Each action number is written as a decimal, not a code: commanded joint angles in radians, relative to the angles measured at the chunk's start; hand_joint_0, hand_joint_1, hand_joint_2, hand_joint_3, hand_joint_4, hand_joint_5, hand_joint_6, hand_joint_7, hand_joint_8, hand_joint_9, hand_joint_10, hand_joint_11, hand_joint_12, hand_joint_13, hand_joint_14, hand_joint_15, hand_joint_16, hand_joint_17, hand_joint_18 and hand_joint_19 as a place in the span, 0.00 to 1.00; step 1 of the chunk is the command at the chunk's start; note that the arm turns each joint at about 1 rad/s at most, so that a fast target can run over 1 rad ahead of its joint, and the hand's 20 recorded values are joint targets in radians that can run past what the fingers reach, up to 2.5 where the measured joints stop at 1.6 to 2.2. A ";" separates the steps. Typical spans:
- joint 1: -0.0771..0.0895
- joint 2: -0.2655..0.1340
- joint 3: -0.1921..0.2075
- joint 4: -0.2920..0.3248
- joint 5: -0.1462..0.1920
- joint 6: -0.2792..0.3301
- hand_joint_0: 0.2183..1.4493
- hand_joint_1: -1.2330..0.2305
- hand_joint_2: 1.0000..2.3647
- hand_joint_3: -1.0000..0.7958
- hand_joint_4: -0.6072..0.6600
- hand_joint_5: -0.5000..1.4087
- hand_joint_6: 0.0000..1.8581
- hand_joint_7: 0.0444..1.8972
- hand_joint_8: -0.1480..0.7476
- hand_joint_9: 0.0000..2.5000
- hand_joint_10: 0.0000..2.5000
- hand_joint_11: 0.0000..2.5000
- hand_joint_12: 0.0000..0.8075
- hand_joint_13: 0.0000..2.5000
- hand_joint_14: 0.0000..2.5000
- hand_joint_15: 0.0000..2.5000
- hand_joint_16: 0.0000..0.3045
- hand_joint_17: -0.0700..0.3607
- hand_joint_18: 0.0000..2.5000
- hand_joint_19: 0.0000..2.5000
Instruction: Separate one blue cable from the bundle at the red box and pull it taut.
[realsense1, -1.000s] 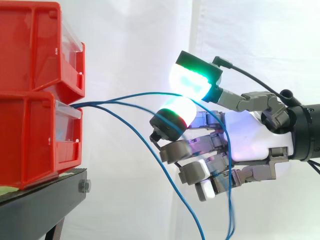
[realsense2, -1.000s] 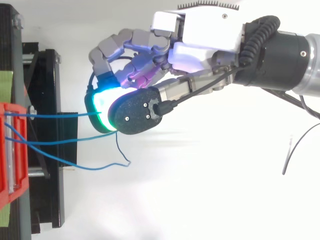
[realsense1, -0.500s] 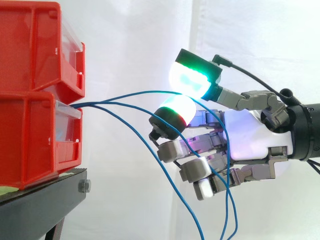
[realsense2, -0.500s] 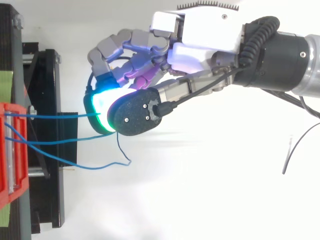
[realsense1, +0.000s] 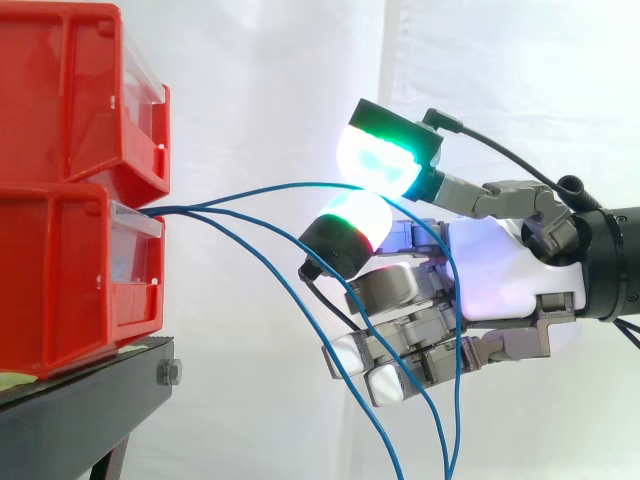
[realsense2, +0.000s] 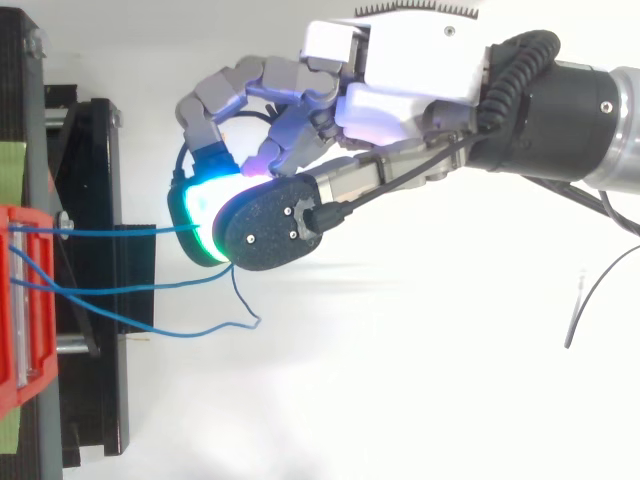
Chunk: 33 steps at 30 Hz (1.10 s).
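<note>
Clamped with the hand (realsense1: 505, 285), between two glowing pads, on one blue cable (realsense1: 262, 189) — ran from the lower red bin (realsense1: 70, 280) to the pinch, above other blue cables (realsense2: 170, 333) sagging downward.

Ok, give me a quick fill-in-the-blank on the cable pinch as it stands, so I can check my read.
1. The red bins are stacked on a ___ stand.
2. The hand pinches one ___ cable between two glowing pads.
3. In the side view the hand reaches in from the ___ edge.
Missing words: black; blue; right.
</note>
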 joint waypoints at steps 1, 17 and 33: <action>0.001 0.000 0.000 0.002 0.001 -0.001 0.48 0.24 0.01 0.44 0.21 0.18 0.50 0.80 0.47 0.45 0.01 0.55 0.34 0.34 0.01 0.17 0.09 0.30 0.28 0.15; 0.000 0.000 0.000 0.000 -0.001 -0.001 0.48 0.25 0.01 0.45 0.23 0.18 0.50 0.81 0.40 0.57 0.00 0.76 0.31 0.54 0.01 0.62 0.07 0.28 0.29 0.22; -0.005 0.000 -0.002 0.000 -0.001 -0.027 0.48 0.25 0.01 0.45 0.24 0.18 0.50 0.80 0.43 0.25 0.55 0.59 0.33 0.39 0.51 0.58 0.10 0.32 0.37 0.47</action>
